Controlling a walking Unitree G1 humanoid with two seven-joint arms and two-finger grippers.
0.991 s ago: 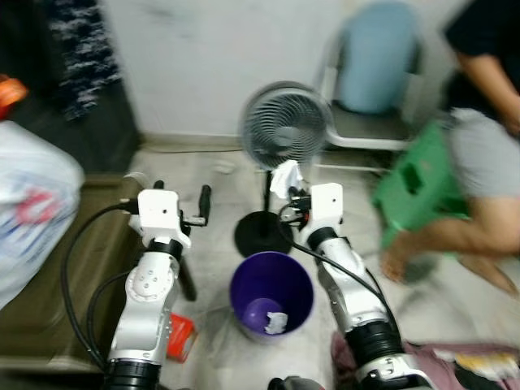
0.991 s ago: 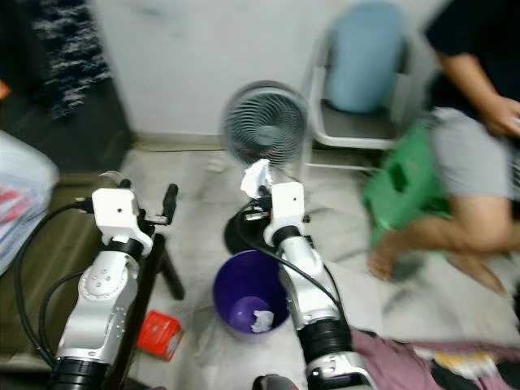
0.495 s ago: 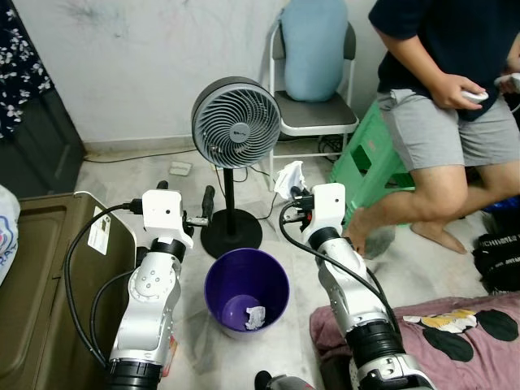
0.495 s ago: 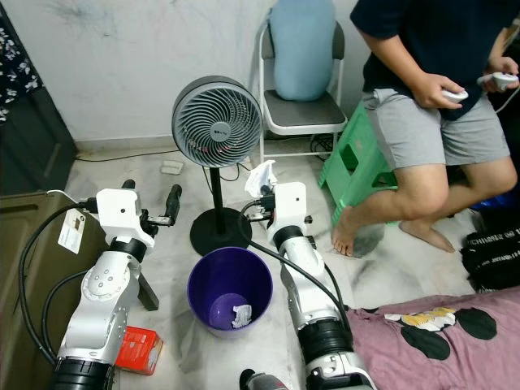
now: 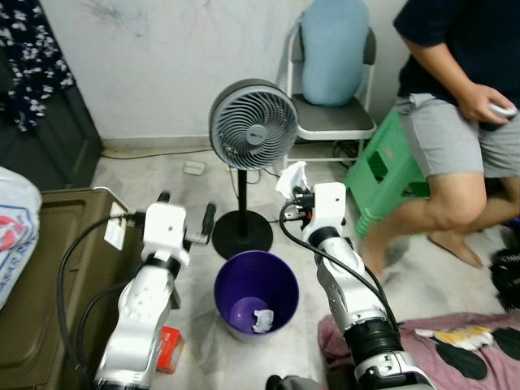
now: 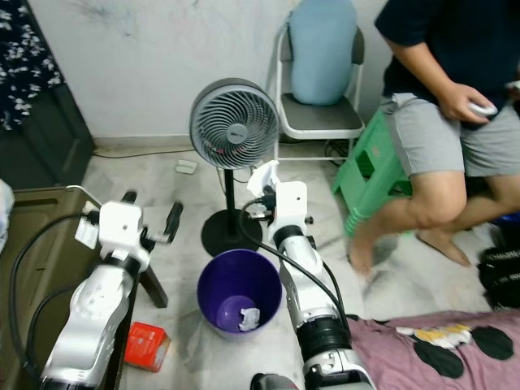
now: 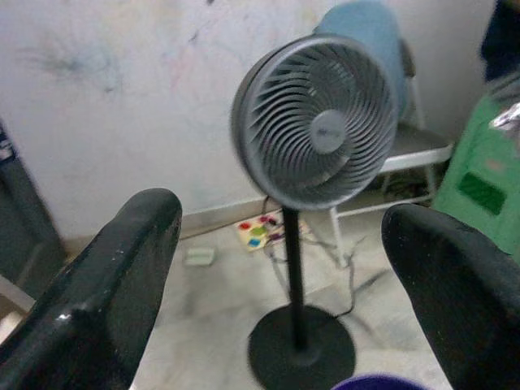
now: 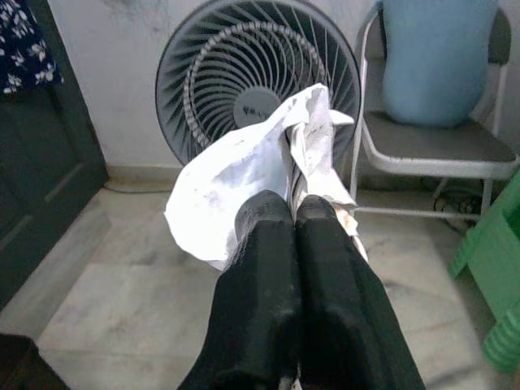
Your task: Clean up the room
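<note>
My right gripper (image 5: 296, 188) is shut on a crumpled white paper (image 5: 291, 177), held up beyond the far right rim of the purple bin (image 5: 286, 282); in the right wrist view the paper (image 8: 260, 162) bulges out past the closed fingertips (image 8: 264, 223). One scrap of white paper (image 5: 262, 319) lies inside the bin. My left gripper (image 5: 185, 213) stands open and empty to the left of the bin; its two black fingers (image 7: 114, 268) frame the fan (image 7: 317, 122) in the left wrist view.
A grey pedestal fan (image 5: 253, 127) stands just behind the bin. A folding chair (image 5: 331, 122) with a blue cushion, a green stool (image 5: 382, 175) and a seated person (image 5: 463, 122) are at the right. An olive case (image 5: 49, 268) lies left, a red box (image 5: 171, 349) on the floor.
The camera has swung a little, shifting the whole scene right. Both arms have moved a little, the paper still gripped. The person's legs have moved.
</note>
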